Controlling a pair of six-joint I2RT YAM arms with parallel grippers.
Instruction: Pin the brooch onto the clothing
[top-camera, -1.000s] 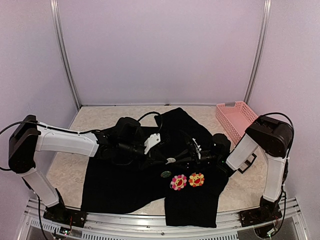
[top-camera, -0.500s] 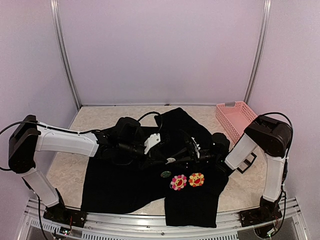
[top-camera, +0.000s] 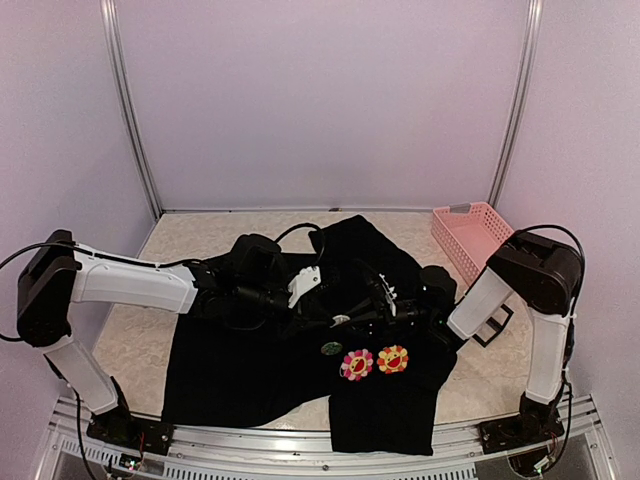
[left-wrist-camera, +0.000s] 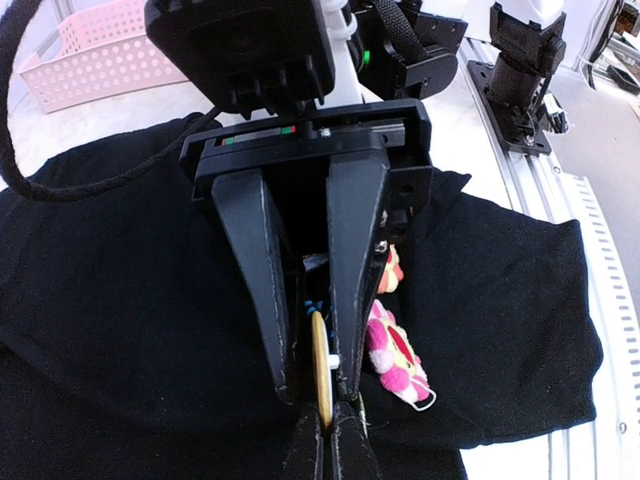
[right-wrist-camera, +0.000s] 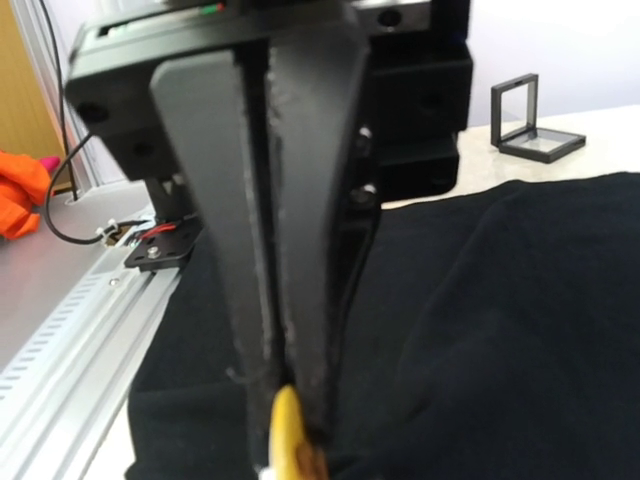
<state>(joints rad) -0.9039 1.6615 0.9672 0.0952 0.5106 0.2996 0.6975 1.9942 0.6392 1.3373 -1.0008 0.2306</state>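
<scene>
Where the pale counter (top-camera: 135, 335) meets the metal rail (top-camera: 250, 445) at the near edge, the hem of the black shirt (top-camera: 230, 375) lies right up against it. From there the cloth runs, rumpled, to the far middle, with a broad part spread to the left. Just beyond the hem, on the right half of the cloth, sit the pink flower badge (top-camera: 356, 364) and the orange flower badge (top-camera: 393, 359), side by side. A small round greenish mark (top-camera: 331, 348) lies just to their far left. Farther on, over the middle of the shirt, the two arms meet tip to tip, one reaching in from the left and one from the right. The left claw (left-wrist-camera: 327, 450) is pressed fully together, pinching the rim of the brooch (left-wrist-camera: 320, 365), a thin yellow disc. The brooch stands on edge over the cloth, its long line running left to right along both claws and its flat faces turned near and far, so the left wrist view shows only its rim. The right claw (left-wrist-camera: 318, 393) stands narrow, one finger on each face of the disc; whether they press it I cannot tell. Near the right arm a small clear case (right-wrist-camera: 535, 118) rests on the bare counter, and a pink basket (top-camera: 468, 238) sits at the far right corner
</scene>
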